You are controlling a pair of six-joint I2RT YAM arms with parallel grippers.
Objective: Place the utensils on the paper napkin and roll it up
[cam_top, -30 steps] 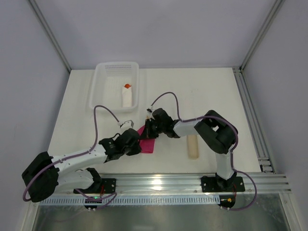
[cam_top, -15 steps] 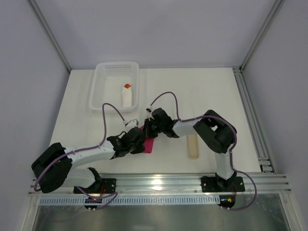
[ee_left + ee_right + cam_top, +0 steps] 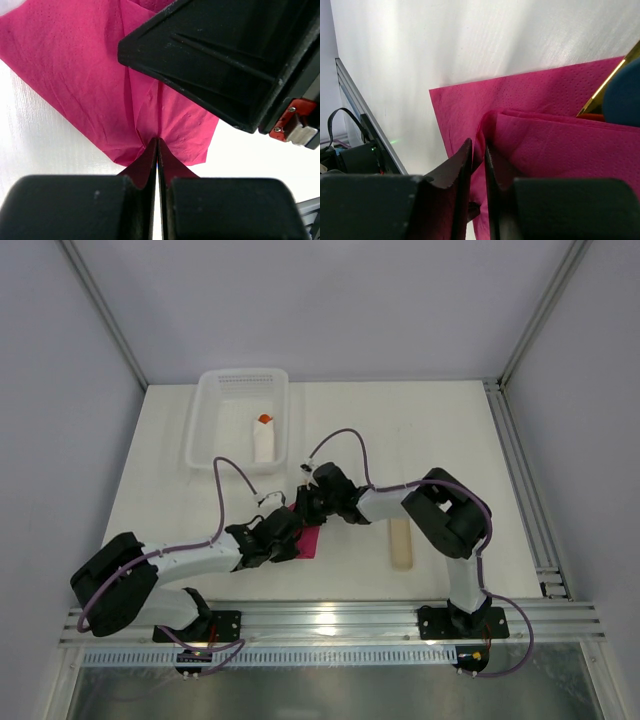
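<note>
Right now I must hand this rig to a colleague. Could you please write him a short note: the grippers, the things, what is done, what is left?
Left gripper: shut, pinching an edge of the paper napkin.
Right gripper: jaws a slit apart around the napkin's folded edge; whether it grips is unclear.
Things: the yellow knife and a blue utensil peek out at the fold, between the two arms.
Done: utensils on the napkin, one fold started.
Left: roll it up fully.
</note>
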